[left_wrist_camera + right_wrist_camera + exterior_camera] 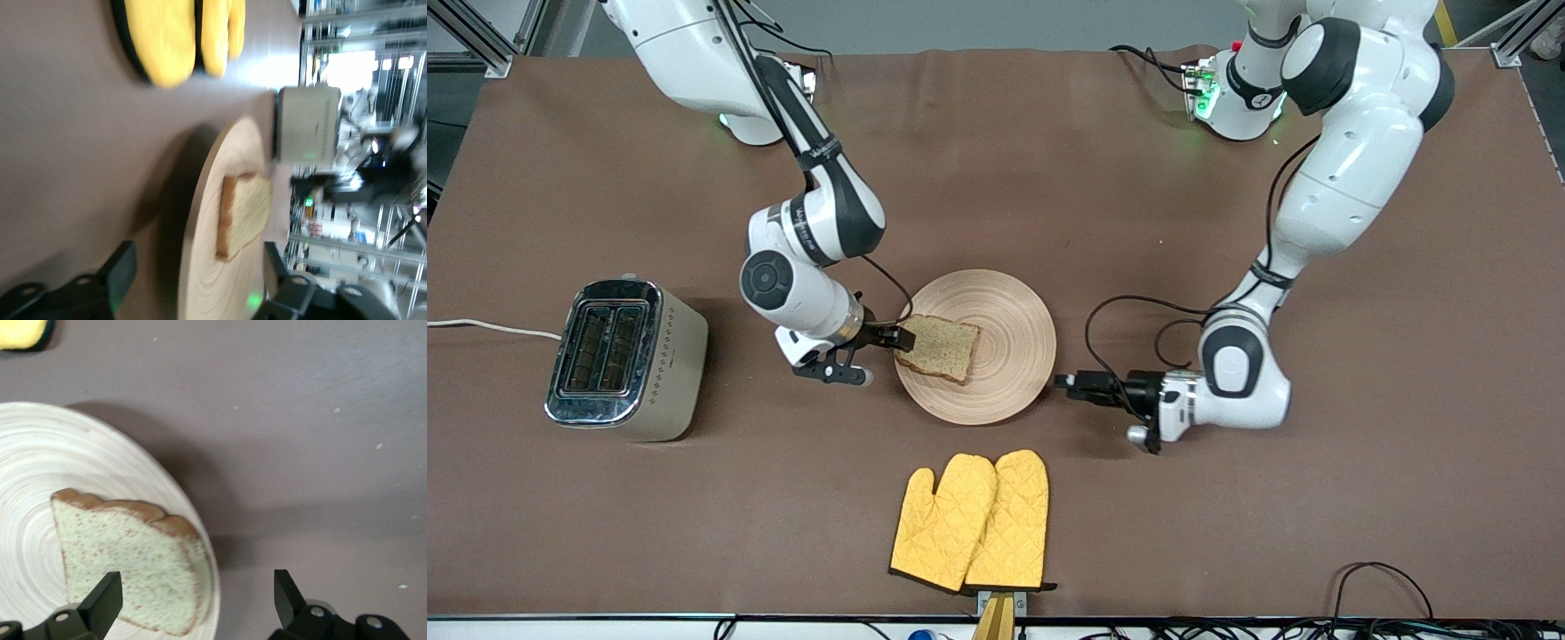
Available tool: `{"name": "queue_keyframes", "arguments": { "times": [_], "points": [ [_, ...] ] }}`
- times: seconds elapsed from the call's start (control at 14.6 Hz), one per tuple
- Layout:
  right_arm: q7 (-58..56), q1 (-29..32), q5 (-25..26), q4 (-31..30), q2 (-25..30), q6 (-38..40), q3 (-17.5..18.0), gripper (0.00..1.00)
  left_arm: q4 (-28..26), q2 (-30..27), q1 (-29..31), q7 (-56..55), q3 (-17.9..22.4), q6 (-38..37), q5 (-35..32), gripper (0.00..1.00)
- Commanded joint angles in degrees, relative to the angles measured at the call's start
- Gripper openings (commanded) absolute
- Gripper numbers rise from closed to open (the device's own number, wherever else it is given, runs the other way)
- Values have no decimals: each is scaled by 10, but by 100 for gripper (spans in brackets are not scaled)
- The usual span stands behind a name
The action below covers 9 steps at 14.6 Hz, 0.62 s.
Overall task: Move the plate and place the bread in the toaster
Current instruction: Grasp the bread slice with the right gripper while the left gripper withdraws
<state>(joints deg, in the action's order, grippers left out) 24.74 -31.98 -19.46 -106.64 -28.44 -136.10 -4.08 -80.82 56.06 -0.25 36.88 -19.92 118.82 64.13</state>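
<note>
Yellow oven mitts (971, 523) lay nearest the camera on the counter (1227, 222), and I left them alone. Farther from the camera than the mitts sat the plate (1009, 302), round and made of pale wood. It looked stiff and light, so I thought its rim was the best place to hold it. On the plate lay the bread (941, 347), near the edge toward the right arm's end. Bread is soft and crumbly, I judged, so a gentle pinch on its crust edges seemed best. My right gripper (193, 597) was low by that slice with its jaws spread wide, holding nothing. My left gripper (197, 280) was just beside the plate's rim, jaws spread too and empty. Well apart, toward the right arm's end, stood the toaster (624, 360), slots up
</note>
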Motion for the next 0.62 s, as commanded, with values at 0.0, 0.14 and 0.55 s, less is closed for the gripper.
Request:
{"name": "queue_keyframes", "arguments": {
  "times": [0.0, 0.14, 0.55],
  "points": [
    [16, -26, -5, -32, 18, -22, -9, 90, -17, -57, 46, -52, 1, -9, -22, 100],
    [15, -25, -4, -31, 17, -22, -9, 79, -13, -77, 87, -87, 1, -10, -87, 100],
    [16, -24, 44, -31, 16, -24, -10, 57, 13, -124, 171, -151, -1, -26, -187, 100]
  ]
}}
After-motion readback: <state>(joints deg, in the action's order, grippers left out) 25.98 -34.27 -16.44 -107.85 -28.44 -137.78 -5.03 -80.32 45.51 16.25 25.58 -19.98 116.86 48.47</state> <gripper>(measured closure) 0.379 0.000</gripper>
